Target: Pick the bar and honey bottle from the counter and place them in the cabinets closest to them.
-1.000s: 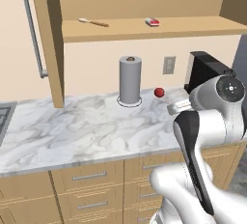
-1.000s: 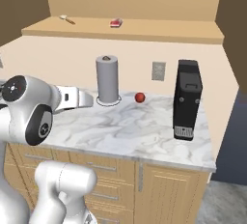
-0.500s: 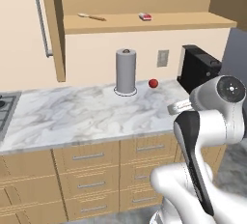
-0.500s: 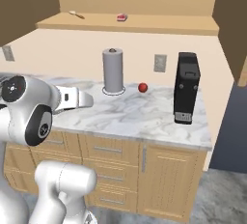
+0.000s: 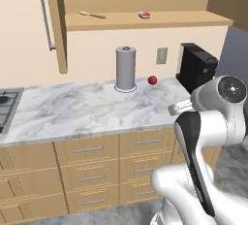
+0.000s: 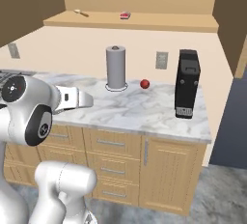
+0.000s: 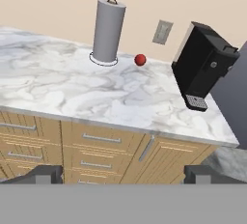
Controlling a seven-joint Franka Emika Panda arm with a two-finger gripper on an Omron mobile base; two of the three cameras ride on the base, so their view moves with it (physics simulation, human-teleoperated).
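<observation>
marble counter [image 5: 72,112]: grey cylinder [image 5: 126,69], red ball [image 5: 152,80] along back edge
honey bottle: not sighted
bar [image 5: 144,14]: on cabinet shelf [image 5: 193,19], up-left of jaws
jaws [image 7: 123,174]: wide, empty

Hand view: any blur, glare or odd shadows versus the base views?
Hand view: sharp, no glare, soft flat light; grey cylinder leans from wide-angle tilt. Left base view: cylinder upright, faint shadow at its foot. Right base view: black machine crisp, evenly lit.
</observation>
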